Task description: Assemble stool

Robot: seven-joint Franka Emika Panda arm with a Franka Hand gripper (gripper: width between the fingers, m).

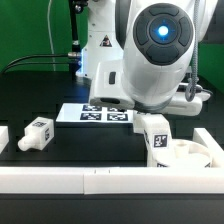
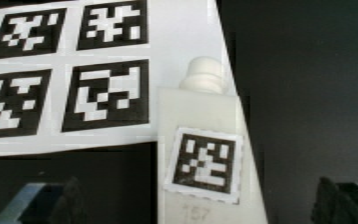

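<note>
The leg (image 2: 201, 140) lies lengthwise between the two fingers (image 2: 43, 200) of the gripper (image 2: 194, 198). Its tagged face is turned to the wrist camera and its rounded peg points away from the fingers. The fingers are spread wide. A dark gap shows on each side of the leg, so neither finger touches it where the wrist view shows them. The peg end of the leg overlaps the edge of the marker board (image 2: 69, 80) in this view, and the tagged end runs back between the fingers and out of the picture. Whether the leg rests on the table or stands clear of it cannot be told.

In the exterior view the same leg (image 1: 155, 137) appears just beside the marker board, on the exterior view's right of it, directly under the arm (image 1: 160, 50). The arm's body hides the gripper in this view.

The seat (image 1: 202, 153), a thick round disc with a socket recess in its upper face, lies farther from the board on the same side, just beyond the leg. Whether leg and seat touch cannot be told.

A second leg (image 1: 38, 132) lies on the dark table (image 1: 95, 148), on the exterior view's left of the board and a little nearer the camera. It is well apart from the gripper.

A long white rail (image 1: 100, 181) runs across the table on the camera's side of the board, in front of both legs and the seat.
</note>
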